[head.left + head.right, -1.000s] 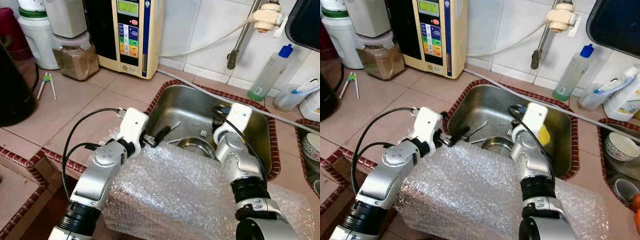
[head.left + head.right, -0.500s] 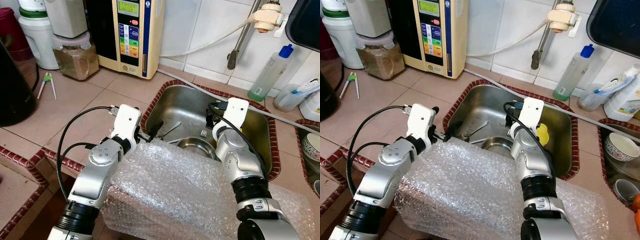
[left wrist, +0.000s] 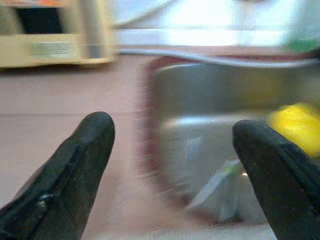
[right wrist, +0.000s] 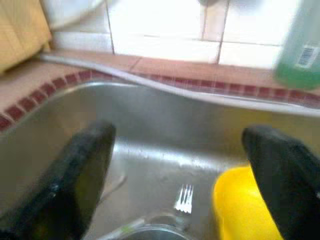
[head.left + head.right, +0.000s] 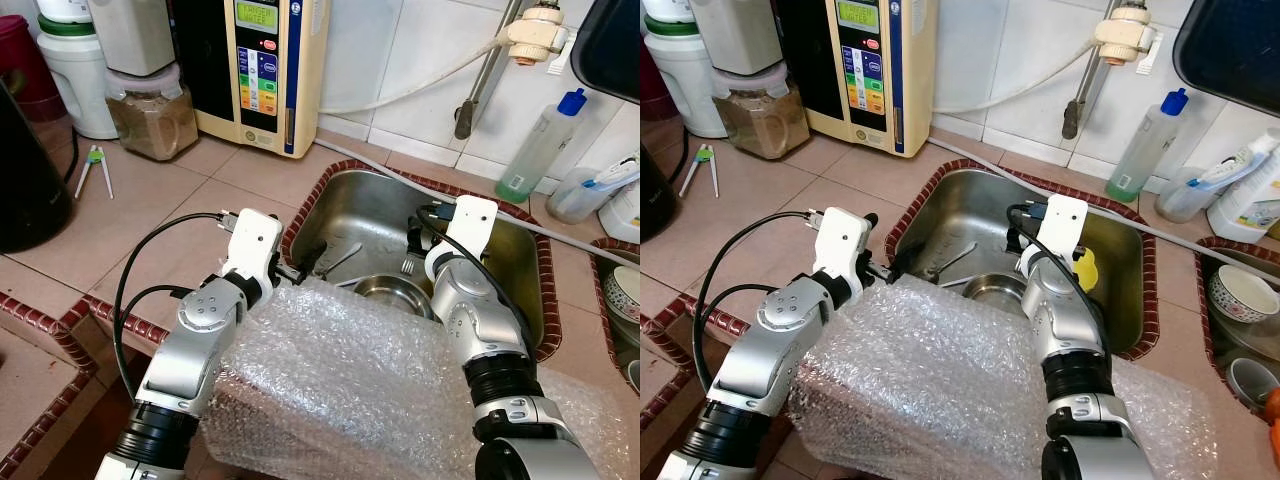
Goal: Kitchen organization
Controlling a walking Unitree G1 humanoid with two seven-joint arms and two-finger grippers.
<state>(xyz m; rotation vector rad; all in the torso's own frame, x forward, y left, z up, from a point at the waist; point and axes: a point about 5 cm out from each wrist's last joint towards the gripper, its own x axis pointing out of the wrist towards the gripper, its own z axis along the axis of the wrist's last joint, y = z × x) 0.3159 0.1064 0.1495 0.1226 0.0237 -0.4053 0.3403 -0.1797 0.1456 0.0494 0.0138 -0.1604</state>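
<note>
We hang over the sink [image 5: 520, 262], both pincers spread wide and empty: left pincer [image 5: 308, 268] at its near-left rim, right pincer [image 4: 182, 165] above the fork [image 4: 184, 198]. Risk: clipping the steel bowl [image 5: 392, 295] or yellow object [image 4: 240, 210], or snagging the bubble wrap [image 5: 340, 390].

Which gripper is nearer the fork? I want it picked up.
Right. The right gripper hangs over the fork in the sink; the left gripper is at the sink's left rim.

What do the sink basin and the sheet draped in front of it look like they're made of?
The square sink basin looks like brushed stainless steel: grey, dully reflective walls. The clear sheet draped over the counter edge looks like plastic bubble wrap: translucent, covered in small glinting bubbles.
</note>
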